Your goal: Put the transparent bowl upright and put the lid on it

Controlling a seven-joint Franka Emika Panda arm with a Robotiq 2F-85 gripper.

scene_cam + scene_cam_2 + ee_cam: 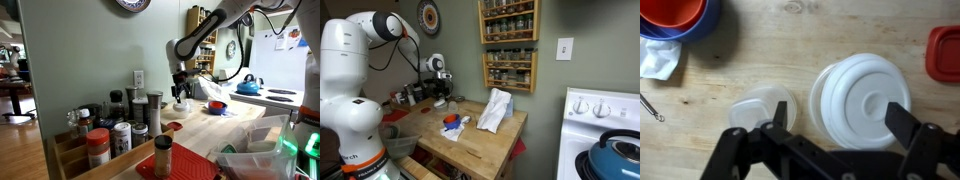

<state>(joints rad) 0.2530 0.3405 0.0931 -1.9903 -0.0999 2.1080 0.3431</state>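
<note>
Wrist view, left to right:
- Orange bowl nested in a blue bowl [675, 18], top-left corner, cut off by the frame.
- Crumpled white cloth [658, 58] just below it.
- Small metal bit [650, 105] at the left edge, too small to identify.
- Clear bowl [760, 105] on the wood, left of centre, just beside the lid [862, 95]. Touching or a hair apart, can't tell. Looks rim-down, but hard to call on clear plastic.
- Lid sitting on a clear tub, raised rings facing up.
- Red lid [945, 55] at the right edge, cut off, apart from the white lid.

Claw [837, 125] wide open, gripping nothing, hanging over the table. One jaw over the clear bowl's right edge, the other over the lid's right rim. Lower parts of bowl and lid hidden behind the claw body.

Exterior views:
- Clear bowl and lid small but visible in both.
- Spice jars [115, 125] crowding the foreground, blocking the near table.
- Claw [180, 92] low over the far end of the table, white bag [205, 88] standing just beside it.
- Blue bowl [450, 122] and cloth mid-table, white bag [495, 110] upright to their right.

Surface: pale wooden butcher-block table [495, 145].

Room, left to right: white arm [360, 60], round decorative plate [428, 17], two wooden spice racks [508, 45] on a grey-green wall, switch plate [564, 48], white stove [605, 105] with a blue kettle [618, 155], cut off at the corner.
</note>
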